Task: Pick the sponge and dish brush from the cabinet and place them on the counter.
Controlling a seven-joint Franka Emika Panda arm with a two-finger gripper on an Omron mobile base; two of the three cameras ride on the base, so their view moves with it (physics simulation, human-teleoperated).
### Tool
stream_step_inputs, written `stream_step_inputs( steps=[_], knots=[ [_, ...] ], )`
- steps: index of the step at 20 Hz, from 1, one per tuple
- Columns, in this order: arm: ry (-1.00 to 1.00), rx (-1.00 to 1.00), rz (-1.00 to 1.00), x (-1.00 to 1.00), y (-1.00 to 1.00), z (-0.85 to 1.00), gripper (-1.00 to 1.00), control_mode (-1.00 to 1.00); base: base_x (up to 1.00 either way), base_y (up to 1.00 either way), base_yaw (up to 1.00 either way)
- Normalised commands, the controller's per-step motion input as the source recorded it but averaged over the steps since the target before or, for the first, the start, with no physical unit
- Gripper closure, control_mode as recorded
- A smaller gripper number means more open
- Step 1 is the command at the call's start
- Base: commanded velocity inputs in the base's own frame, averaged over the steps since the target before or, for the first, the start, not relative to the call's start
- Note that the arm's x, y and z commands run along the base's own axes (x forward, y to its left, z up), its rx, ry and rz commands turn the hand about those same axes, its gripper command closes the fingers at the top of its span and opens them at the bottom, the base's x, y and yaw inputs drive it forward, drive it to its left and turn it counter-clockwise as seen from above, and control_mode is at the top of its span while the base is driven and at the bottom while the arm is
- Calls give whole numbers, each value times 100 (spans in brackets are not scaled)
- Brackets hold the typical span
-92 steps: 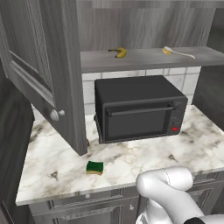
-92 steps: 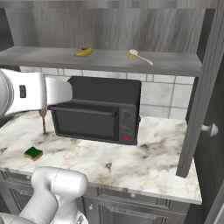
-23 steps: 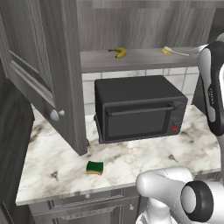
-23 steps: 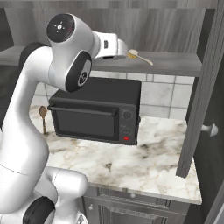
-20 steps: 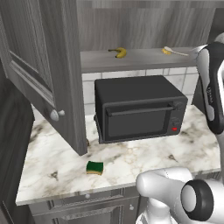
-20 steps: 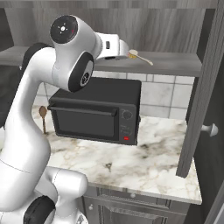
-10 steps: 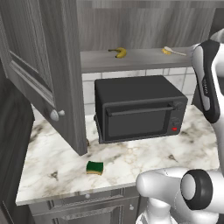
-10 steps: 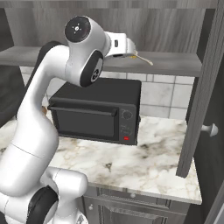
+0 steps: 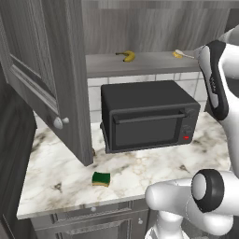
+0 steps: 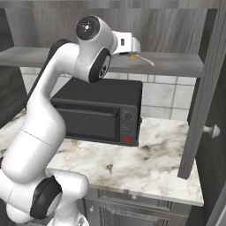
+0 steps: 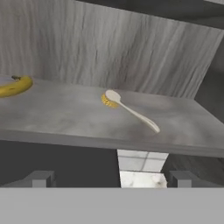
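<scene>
The sponge (image 9: 101,179) lies on the counter (image 9: 56,172), while the gripper (image 11: 109,180), jaws apart, faces the dish brush (image 11: 129,109) on the cabinet (image 11: 57,118) shelf.

The left base view looks from behind the arm's left side, forward and down over the bench (image 9: 56,172), taking in the microwave (image 9: 147,116), the open cabinet (image 9: 46,79) door and the shelf (image 9: 140,65) above. The right base view faces the same bench (image 10: 145,163), microwave (image 10: 101,110) and shelf (image 10: 176,64) from behind the arm's right side, at a similar distance. The hand view sits close to the shelf's (image 11: 87,122) front edge, roughly level with it, looking into the cabinet at the dish brush (image 11: 131,110) and banana (image 11: 15,86), both of which also appear in the left base view.
</scene>
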Motion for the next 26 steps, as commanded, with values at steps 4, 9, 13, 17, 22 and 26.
stream_step_inputs(
  steps=[4,9,13,17,22,26],
  knots=[
    [2,0,0,23,-5,-19,-100,-100,0,0,0],
    [2,0,0,28,-8,-11,-100,-100,0,0,0],
    [3,0,0,30,-13,-7,-100,-100,0,0,0],
    [6,3,0,32,-20,0,-100,-100,0,0,0],
    [6,7,3,27,-19,0,-100,-100,0,0,0],
    [3,5,5,13,-10,-1,-100,-100,0,0,0]
  ],
)
